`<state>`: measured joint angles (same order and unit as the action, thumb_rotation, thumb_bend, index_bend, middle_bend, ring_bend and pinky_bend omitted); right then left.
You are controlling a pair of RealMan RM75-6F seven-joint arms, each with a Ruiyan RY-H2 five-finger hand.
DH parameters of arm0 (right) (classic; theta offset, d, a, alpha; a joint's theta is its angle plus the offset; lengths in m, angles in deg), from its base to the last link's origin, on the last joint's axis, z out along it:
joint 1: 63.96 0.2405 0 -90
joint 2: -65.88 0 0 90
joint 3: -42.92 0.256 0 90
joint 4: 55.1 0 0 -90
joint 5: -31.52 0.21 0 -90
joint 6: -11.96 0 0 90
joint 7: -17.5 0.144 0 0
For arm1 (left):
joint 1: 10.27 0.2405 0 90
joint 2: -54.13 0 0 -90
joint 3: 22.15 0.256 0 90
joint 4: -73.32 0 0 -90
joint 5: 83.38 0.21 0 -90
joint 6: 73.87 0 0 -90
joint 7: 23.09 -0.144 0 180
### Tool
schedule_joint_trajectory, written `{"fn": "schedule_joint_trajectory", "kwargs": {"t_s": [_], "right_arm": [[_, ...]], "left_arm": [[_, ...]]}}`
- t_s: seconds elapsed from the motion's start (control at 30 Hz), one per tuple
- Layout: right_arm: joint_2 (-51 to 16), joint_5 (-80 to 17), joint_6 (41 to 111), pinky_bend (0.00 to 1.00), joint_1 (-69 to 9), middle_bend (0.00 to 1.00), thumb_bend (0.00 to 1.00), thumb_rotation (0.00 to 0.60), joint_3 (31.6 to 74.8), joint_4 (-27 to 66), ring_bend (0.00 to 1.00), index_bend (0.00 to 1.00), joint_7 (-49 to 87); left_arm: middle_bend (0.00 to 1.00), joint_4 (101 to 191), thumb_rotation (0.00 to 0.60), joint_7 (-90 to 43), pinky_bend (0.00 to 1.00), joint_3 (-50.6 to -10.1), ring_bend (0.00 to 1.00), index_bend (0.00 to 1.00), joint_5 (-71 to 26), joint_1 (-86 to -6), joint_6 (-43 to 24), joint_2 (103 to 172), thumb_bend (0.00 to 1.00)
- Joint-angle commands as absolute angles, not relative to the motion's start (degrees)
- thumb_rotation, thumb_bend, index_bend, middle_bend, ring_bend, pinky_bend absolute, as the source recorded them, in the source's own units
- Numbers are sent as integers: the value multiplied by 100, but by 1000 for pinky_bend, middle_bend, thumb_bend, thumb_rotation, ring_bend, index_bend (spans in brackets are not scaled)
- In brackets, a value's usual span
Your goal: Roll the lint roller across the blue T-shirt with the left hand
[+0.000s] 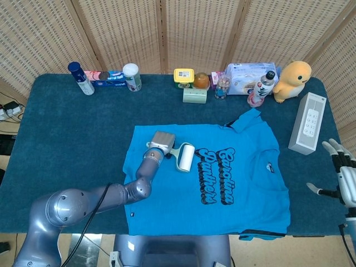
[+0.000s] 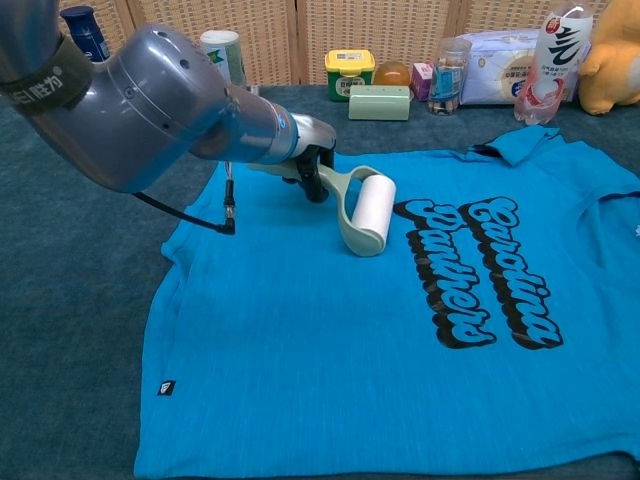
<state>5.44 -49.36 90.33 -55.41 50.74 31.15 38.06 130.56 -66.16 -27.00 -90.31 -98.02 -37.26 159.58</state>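
The blue T-shirt [image 1: 222,183] [image 2: 330,340] lies flat on the dark blue table with black lettering across its chest. My left hand [image 1: 161,142] [image 2: 308,160] grips the pale green handle of the lint roller [image 1: 185,157] [image 2: 372,212]. Its white roll rests on the shirt just left of the lettering. My right hand [image 1: 345,179] hangs off the table's right edge with fingers spread and nothing in it; the chest view does not show it.
Along the table's back edge stand bottles and jars [image 1: 132,77], a yellow-lidded tin [image 1: 184,76], a wipes pack [image 1: 245,77], a drink bottle [image 1: 260,89] and an orange plush toy [image 1: 292,79]. A white box [image 1: 307,122] lies right of the shirt.
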Motion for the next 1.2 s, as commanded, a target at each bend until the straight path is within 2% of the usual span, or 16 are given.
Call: {"fn": "schedule_joint_trajectory", "kwargs": {"t_s": [0.03,0.23,0.43,0.77,1.0,1.2], "right_arm": [[547,-4934,9030,0,-5542,0,0,600,5073,3117,0,73,3813],[561,-4933,9023,0,-5543,0,0,600,5072,3122,0,73,3842],[578,-4931,9014,0,-5554,0,0,600,5064,3101,0,73,3898],[635,-4899,9096,0,-5614,0,0,600,5092,3082,0,72,4018],[646,-4922,9097,0,-5617,0,0,600,5086,3090,0,73,4039],[651,-4911,9127,0,-5630,0,0,600,5097,3107,0,72,4022]], "left_arm": [[957,12962,600,-6520,967,-2915,826,1000,-8826,-9810,-3766,16041,999],[957,12885,600,-6298,966,-3290,826,1000,-8387,-9814,-3748,16182,998],[957,12723,600,-6411,967,-3453,826,1000,-8307,-9948,-3708,16413,991],[957,12199,600,-6983,966,-3488,826,1000,-8637,-10121,-3753,16873,986],[957,12164,600,-7471,967,-3459,826,1000,-9029,-10102,-3842,16887,986],[957,12334,600,-8050,967,-3353,826,1000,-9556,-10099,-3644,16752,987]]}}
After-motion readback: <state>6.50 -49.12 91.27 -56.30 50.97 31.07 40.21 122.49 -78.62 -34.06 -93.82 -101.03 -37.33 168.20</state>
